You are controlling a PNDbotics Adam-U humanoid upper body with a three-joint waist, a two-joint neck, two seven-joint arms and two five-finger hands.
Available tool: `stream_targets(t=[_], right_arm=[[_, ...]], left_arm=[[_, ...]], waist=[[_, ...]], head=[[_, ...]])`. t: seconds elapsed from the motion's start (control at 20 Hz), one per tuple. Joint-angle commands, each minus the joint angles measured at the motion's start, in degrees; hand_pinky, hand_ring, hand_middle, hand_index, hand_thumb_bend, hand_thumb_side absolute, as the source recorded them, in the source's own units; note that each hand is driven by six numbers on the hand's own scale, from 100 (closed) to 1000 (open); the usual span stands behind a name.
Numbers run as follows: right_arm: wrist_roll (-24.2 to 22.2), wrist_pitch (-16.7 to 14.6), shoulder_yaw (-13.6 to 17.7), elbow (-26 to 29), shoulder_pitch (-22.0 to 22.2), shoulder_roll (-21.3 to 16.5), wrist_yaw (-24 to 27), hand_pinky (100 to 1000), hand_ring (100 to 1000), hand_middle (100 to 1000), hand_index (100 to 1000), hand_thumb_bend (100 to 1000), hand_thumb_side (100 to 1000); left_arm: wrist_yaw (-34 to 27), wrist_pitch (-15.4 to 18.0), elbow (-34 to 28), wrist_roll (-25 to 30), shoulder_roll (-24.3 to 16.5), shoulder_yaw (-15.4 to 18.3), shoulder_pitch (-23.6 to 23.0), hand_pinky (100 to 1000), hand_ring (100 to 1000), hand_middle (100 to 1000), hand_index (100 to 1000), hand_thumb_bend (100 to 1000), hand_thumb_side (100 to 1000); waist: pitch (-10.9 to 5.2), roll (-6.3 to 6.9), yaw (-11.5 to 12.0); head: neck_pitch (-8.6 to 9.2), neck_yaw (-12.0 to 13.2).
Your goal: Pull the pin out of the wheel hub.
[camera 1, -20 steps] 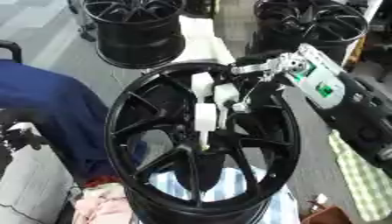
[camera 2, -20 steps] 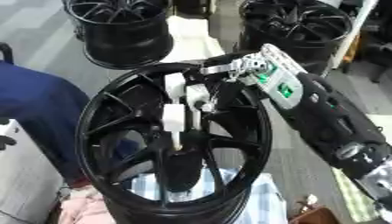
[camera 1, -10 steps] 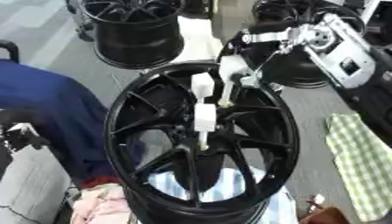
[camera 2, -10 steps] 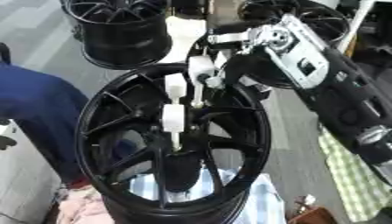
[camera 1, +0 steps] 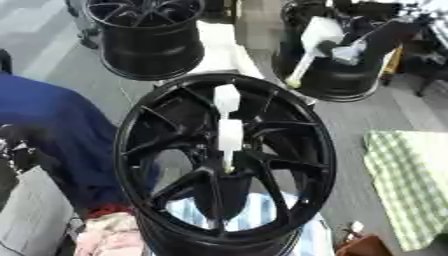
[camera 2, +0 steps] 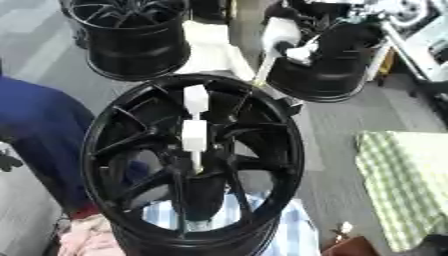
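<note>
Since one second ago the right hand (camera 1: 367,42) has gone up and away from the wheel hub (camera 1: 226,160), carrying one white pin (camera 1: 312,42) with it. Two more white pins (camera 1: 229,127) stand at the hub's centre. At upper right, its fingers are curled round the pulled pin, which hangs tilted above the rim, apart from it.

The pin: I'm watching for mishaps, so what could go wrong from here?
1. The right hand holds the pulled pin aloft near the same wheel; if it slips, it may drop in there.
2. Two white pins remain in the wheel hub, so the job may not be finished.
</note>
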State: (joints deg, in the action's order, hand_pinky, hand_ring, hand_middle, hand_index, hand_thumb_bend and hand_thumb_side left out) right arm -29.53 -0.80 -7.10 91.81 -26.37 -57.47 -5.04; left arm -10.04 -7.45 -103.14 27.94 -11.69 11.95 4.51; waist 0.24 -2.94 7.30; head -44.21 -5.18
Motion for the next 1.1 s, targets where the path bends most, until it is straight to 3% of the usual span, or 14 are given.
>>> stream_targets(t=[0.05,0.15,0.2,0.25,0.3,0.4,0.55,0.75,0.9,1.1], right_arm=[[8.68,1.57,9.04,1.22,9.62,-5.58,-0.30,757,600,344,588,100,298],[15.47,2.94,14.43,-0.91,18.93,-3.68,-2.76,770,631,422,677,100,312],[18.76,3.80,16.82,-2.43,23.06,-1.94,-4.22,789,688,556,796,100,345],[22.27,4.96,19.32,-4.41,27.11,0.43,-5.75,792,700,587,817,100,356],[25.76,6.34,21.55,-6.54,30.47,2.96,-7.01,828,782,786,931,170,437],[33.50,9.35,25.84,-11.15,35.75,8.96,-7.89,846,819,888,972,268,509],[47.26,10.92,30.26,-16.11,40.10,17.26,-3.46,822,795,878,951,295,529],[63.59,7.03,29.74,-17.82,42.05,25.56,7.28,774,734,812,908,266,521],[67.58,3.45,27.24,-15.36,41.54,29.35,10.93,757,690,753,884,199,488],[66.26,0.48,24.01,-7.95,39.33,32.75,10.21,743,660,708,870,122,450]], left_arm=[[0.25,0.21,-1.41,-0.91,-1.41,1.10,0.31,596,403,621,734,100,746],[0.53,0.29,-1.46,-1.33,-1.44,1.52,0.18,596,392,621,733,100,747],[0.68,0.32,-1.48,-1.49,-1.43,1.69,0.15,596,387,622,733,100,749],[0.82,0.35,-1.50,-1.64,-1.41,1.85,0.13,596,386,622,733,100,749],[0.96,0.37,-1.52,-1.77,-1.42,2.00,0.06,596,373,622,733,100,750],[1.22,0.48,-1.51,-1.93,-1.45,2.21,-0.05,596,363,623,734,100,749],[1.37,0.76,-1.50,-2.06,-1.41,2.41,-0.15,596,352,623,734,100,749],[1.52,1.00,-1.27,-1.97,-1.23,2.38,-0.35,597,346,623,734,100,749],[1.40,1.13,-1.16,-1.77,-1.03,2.23,-0.36,597,346,624,734,100,748],[1.39,1.15,-1.01,-1.52,-0.64,2.09,-0.48,597,339,624,733,100,752]], waist=[[-0.08,0.16,-0.75],[0.29,0.09,-1.55],[0.47,0.05,-1.86],[0.63,0.00,-2.09],[0.78,-0.02,-2.36],[1.03,0.07,-2.69],[1.27,0.33,-2.86],[1.28,0.76,-3.15],[1.18,1.09,-3.29],[1.12,1.43,-3.19]], head=[[0.09,0.95],[0.09,1.54],[0.09,1.73],[0.09,1.85],[0.09,2.10],[0.09,2.50],[0.09,2.70],[0.09,2.35],[0.09,2.08],[0.09,1.88]])
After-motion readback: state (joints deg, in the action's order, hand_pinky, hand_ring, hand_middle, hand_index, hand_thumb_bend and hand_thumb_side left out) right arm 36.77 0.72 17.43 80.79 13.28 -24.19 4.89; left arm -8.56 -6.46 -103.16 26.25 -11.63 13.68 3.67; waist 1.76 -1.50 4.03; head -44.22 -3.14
